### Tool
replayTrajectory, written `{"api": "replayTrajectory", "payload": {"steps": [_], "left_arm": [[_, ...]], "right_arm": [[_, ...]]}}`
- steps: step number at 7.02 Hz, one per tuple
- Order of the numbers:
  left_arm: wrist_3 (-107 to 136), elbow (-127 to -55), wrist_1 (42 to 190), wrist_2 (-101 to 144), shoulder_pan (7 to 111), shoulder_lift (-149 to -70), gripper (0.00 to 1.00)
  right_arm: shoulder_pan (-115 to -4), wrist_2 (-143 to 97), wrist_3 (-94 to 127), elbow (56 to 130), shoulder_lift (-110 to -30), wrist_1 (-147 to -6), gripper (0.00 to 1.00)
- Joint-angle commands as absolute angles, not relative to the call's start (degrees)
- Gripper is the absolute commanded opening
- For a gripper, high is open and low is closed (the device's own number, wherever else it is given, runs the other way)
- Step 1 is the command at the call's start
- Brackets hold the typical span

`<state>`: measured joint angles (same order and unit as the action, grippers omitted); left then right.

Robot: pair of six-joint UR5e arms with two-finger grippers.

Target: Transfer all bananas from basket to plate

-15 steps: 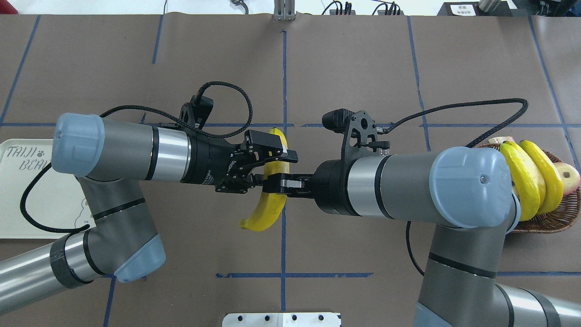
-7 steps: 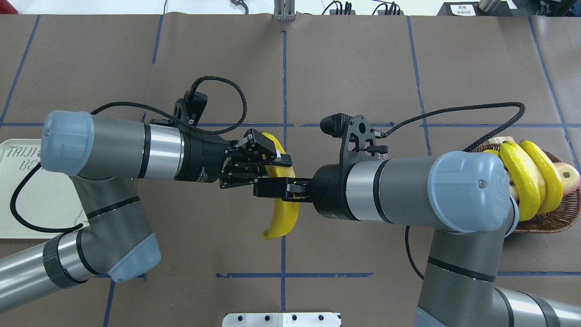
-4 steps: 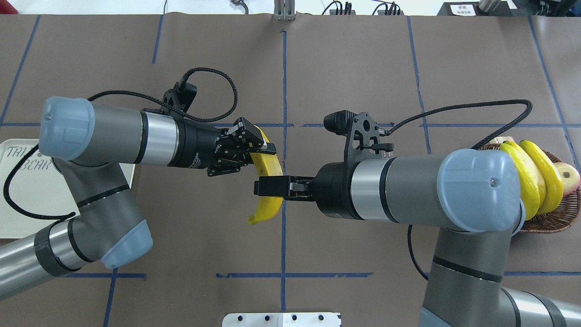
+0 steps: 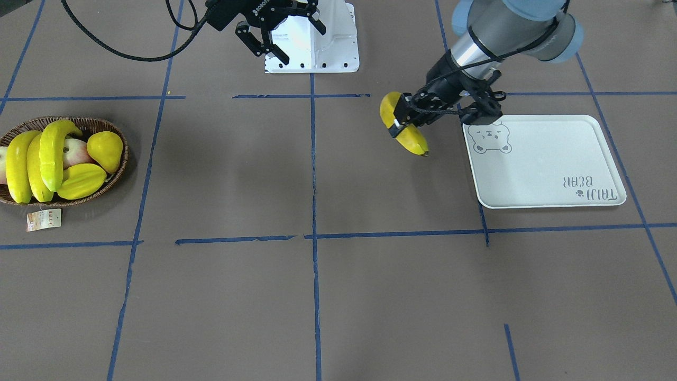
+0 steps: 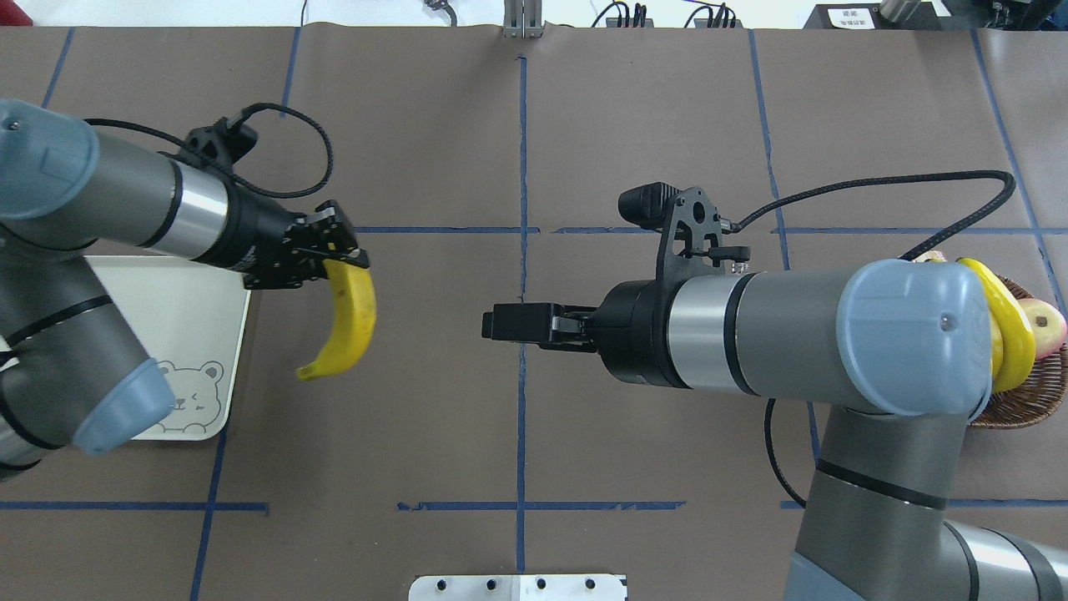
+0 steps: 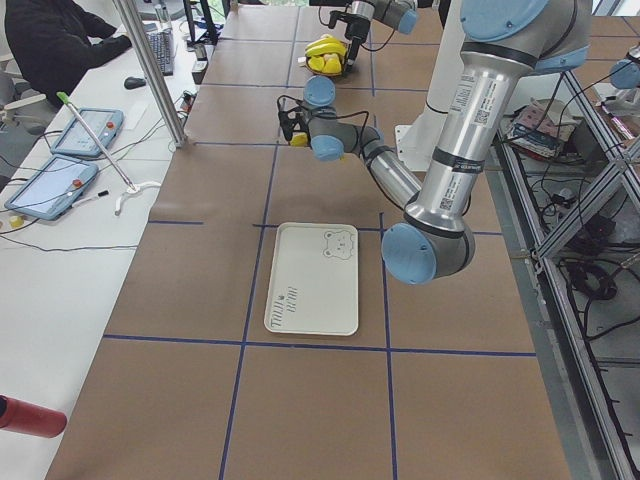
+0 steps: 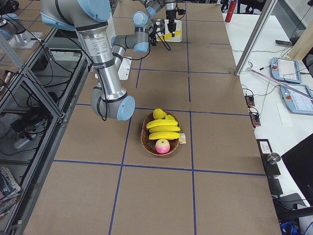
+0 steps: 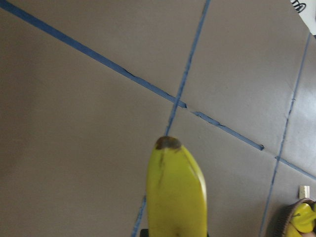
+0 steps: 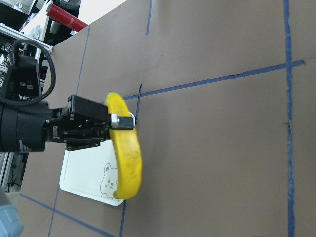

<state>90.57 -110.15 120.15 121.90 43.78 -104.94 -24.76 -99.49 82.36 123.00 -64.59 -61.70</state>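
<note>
The brown worktop (image 5: 667, 125) carries the plate (image 4: 545, 159) on the robot's left and the basket (image 4: 122, 159) far on its right. From overhead the right arm (image 5: 901, 334) hides most of the basket. The front-facing view shows me three bananas (image 4: 31, 164) lying in it among other fruit (image 4: 106, 148). The left end effector (image 5: 338, 255) is clenched on one end of a fourth banana (image 5: 350, 321), which hangs above the worktop beside the plate, not over it. The right end effector (image 4: 285, 37) appears edge-on from overhead; from the front I see its jaws spread, released.
</note>
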Motion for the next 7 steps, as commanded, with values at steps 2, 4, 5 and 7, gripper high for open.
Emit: {"api": "replayTrajectory", "payload": {"steps": [2, 4, 5, 7], "left_arm": [[66.34, -106.56, 117.24, 122.69, 52.25, -87.39, 0.0], [59.78, -97.69, 117.68, 122.78, 58.42, -86.4, 0.0], [56.98, -96.43, 117.77, 122.87, 60.36, -86.4, 0.0], [56.25, -95.98, 117.69, 126.03, 62.22, -86.31, 0.0]], "right_arm": [[-26.71, -99.4, 82.44, 122.96, -66.18, -62.05, 1.0], [-27.85, -99.49, 82.35, 122.87, -67.84, -62.49, 1.0], [-28.47, -99.49, 81.83, 122.87, -70.81, -62.4, 1.0], [-30.49, -100.2, 81.39, 122.52, -72.16, -62.58, 1.0]]}}
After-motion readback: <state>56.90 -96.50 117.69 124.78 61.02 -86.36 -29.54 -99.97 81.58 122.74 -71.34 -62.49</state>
